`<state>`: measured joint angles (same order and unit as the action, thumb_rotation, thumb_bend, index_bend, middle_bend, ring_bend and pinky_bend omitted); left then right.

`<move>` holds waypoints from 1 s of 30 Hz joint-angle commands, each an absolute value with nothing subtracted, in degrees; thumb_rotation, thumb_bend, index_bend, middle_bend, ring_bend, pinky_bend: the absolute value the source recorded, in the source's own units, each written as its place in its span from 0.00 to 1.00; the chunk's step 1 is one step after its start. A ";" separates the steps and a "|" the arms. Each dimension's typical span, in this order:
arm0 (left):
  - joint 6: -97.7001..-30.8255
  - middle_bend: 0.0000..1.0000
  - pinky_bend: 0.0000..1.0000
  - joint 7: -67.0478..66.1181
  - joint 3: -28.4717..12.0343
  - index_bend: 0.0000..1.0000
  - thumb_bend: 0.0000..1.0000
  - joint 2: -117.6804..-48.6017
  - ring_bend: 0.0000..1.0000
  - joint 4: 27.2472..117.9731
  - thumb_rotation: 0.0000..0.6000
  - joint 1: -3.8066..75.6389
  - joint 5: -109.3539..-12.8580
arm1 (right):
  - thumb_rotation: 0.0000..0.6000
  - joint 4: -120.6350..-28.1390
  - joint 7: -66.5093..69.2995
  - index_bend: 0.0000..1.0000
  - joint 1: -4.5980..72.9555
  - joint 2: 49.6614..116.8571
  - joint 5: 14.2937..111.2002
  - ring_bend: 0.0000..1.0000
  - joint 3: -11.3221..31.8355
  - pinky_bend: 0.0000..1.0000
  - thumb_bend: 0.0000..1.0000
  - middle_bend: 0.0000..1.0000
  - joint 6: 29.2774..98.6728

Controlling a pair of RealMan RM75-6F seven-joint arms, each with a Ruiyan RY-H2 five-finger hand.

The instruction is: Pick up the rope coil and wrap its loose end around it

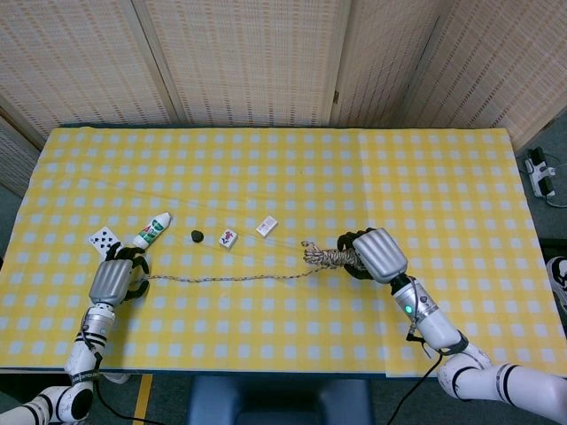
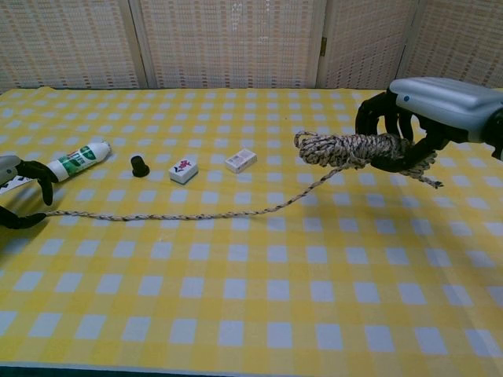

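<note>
The speckled rope coil [image 1: 328, 257] [image 2: 346, 148] hangs above the yellow checked cloth, gripped at its right end by my right hand [image 1: 379, 254] [image 2: 428, 106]. Its loose end [image 2: 196, 213] drops from the coil and trails left across the cloth. The tip is out of sight under my left hand [image 1: 112, 281] [image 2: 17, 196], which sits low at the table's left. In the chest view that hand's fingers are apart, one above and one below the rope, and I see no grip on it. Frayed strands stick out of the coil behind the right hand.
A white bottle with a green label [image 1: 152, 230] [image 2: 77, 160] and a playing card [image 1: 103, 237] lie just beyond the left hand. A small black piece [image 2: 140, 166], a mahjong tile [image 2: 183, 170] and a white block [image 2: 240, 160] sit in a row behind the rope.
</note>
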<state>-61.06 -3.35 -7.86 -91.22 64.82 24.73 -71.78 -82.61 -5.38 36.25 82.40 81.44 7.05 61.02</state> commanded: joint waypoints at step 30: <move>-58.30 0.27 0.00 -3.95 -7.98 0.58 0.43 -93.16 0.19 61.34 1.00 25.63 -69.80 | 1.00 -81.06 -4.37 0.66 36.19 83.46 81.47 0.60 7.10 0.56 0.77 0.55 61.00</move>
<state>-58.33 -3.93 -7.97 -93.14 61.37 25.61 -69.83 -81.07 -4.38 36.20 83.45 81.47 7.10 61.00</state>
